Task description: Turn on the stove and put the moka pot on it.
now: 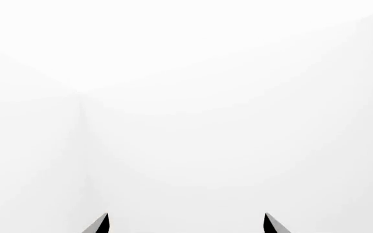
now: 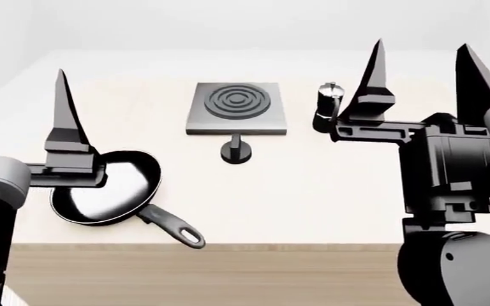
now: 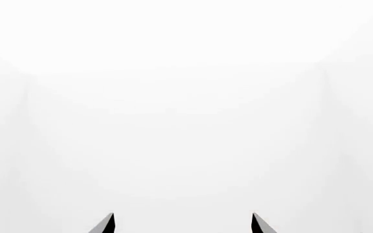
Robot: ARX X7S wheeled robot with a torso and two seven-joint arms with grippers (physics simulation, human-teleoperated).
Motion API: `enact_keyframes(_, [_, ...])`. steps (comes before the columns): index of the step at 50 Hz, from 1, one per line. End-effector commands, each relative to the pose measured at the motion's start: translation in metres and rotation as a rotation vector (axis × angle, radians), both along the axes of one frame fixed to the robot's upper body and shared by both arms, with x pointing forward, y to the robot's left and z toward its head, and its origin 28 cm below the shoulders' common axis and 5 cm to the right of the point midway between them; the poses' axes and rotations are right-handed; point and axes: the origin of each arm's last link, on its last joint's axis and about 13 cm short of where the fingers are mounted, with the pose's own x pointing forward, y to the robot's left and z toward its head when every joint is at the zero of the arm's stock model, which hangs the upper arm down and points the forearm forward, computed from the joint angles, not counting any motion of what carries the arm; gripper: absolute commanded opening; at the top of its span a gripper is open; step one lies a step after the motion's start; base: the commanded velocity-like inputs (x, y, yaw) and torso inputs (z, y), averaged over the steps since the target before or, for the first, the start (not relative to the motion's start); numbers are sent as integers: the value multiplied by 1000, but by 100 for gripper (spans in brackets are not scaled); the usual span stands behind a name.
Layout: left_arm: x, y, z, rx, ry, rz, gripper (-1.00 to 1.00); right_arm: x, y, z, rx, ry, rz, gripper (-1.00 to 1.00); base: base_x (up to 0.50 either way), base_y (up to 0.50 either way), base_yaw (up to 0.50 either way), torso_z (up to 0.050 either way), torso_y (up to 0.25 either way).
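Right gripper [image 2: 422,54] fingers spread, moka pot [image 2: 328,107] beside stove [image 2: 235,109]

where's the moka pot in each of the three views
Head view: the moka pot stands on the table right of the stove, partly hidden behind a finger of the right gripper.
Left wrist view: not in it, only white background and two fingertips.
Right wrist view: not in it, only white background and fingertips.
Shared landmark: only each gripper's own dark fingertips.
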Motion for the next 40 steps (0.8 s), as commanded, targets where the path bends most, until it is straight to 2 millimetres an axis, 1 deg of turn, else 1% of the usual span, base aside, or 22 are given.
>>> enact_keyframes(1, [0, 0, 1, -2, 2, -3, 100, 0, 0, -4, 5, 11, 8, 100, 0, 0, 0, 0, 0])
enact_keyframes(3, [0, 0, 1, -2, 1, -2, 100, 1, 0, -4, 9, 12, 10, 100, 0, 0, 0, 0, 0])
enact_keyframes(6, [0, -1, 2, 2, 3, -5, 100, 1, 0, 3, 9, 15, 12, 100, 0, 0, 0, 0, 0])
enact_keyframes(7, [0, -1, 1, 1, 3, -5, 100, 1, 0, -1, 7, 16, 11, 100, 66, 0, 0, 0, 0])
enact_keyframes(10, [0, -1, 2, 0, 4, -4, 100, 1, 1, -1, 3, 15, 12, 100, 172, 0, 0, 0, 0])
enact_keyframes(13, [0, -1, 2, 1, 5, -4, 100, 0, 1, 3, 0, 12, 14, 100, 306, 0, 0, 0, 0])
enact_keyframes(14, [0, -1, 3, 0, 5, -4, 100, 0, 1, -2, 0, 12, 13, 100, 328, 0, 0, 0, 0])
enact_keyframes(17, [0, -1, 2, 0, 5, -5, 100, 0, 1, 3, 0, 11, 13, 100, 335, 0, 0, 0, 0])
enact_keyframes(19, [1, -1, 2, 1, 6, -4, 100, 0, 1, -3, -3, 11, 15, 100, 354, 0, 0, 0, 0])
enact_keyframes(21, [0, -1, 2, 2, 6, -2, 100, 0, 1, 2, -3, 10, 15, 100, 355, 0, 0, 0, 0])
enact_keyframes(25, [-1, -1, 2, 4, 3, -4, 100, 0, 1, 3, 0, 9, 15, 100, 354, 0, 0, 0, 0])
enact_keyframes(27, [-1, -1, 2, 4, 3, -3, 100, 0, 2, -2, 0, 8, 16, 100, 355, 0, 0, 0, 0])
enact_keyframes(28, [0, -1, 2, 4, 4, -3, 100, 0, 2, 2, 0, 8, 17, 100, 359, 0, 0, 0, 0])
enact_keyframes(30, [0, -1, 1, 2, 4, -4, 100, 0, 1, 3, 0, 7, 19, 100, 352, 0, 0, 0, 0])
enact_keyframes(33, [0, -1, 1, 4, 7, -6, 100, 0, 1, -3, 2, 6, 17, 100, 355, 0, 0, 0, 0])
enact_keyframes(35, [0, -1, 1, 3, 6, -5, 100, 0, 1, 3, 3, 6, 18, 100, 354, 0, 0, 0, 0])
enact_keyframes(36, [0, -1, 1, 3, 5, -4, 100, -1, 1, -1, 3, 5, 18, 100, 363, 0, 0, 0, 0])
enact_keyframes(40, [0, -1, 2, 4, 6, -3, 100, 0, 1, -2, 5, 3, 20, 100, 352, 0, 0, 0, 0])
